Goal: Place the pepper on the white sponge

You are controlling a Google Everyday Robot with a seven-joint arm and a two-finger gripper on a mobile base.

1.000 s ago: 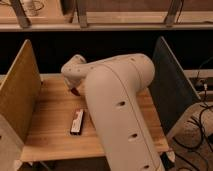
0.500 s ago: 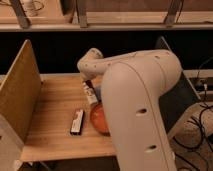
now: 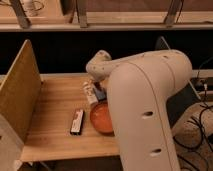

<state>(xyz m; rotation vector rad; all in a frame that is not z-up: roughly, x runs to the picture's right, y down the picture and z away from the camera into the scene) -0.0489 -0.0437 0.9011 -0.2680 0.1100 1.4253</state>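
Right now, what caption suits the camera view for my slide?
Robot arm over a wooden table, its claw by the white sponge; an orange bowl and a black-and-white bar lie nearer.

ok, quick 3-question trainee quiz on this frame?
1. True or false: in the picture, the orange bowl sits to the right of the black-and-white bar on the wooden table.
2. Multiple choice: the gripper, at the end of the arm toward the back of the table, is nearest to A) the white sponge, B) the black-and-white bar, C) the table's front edge.
3. Fill in: the flat block beside the white sponge, on its right, is ____ in colour.

Key: 1 true; 2 A; 3 blue-grey.
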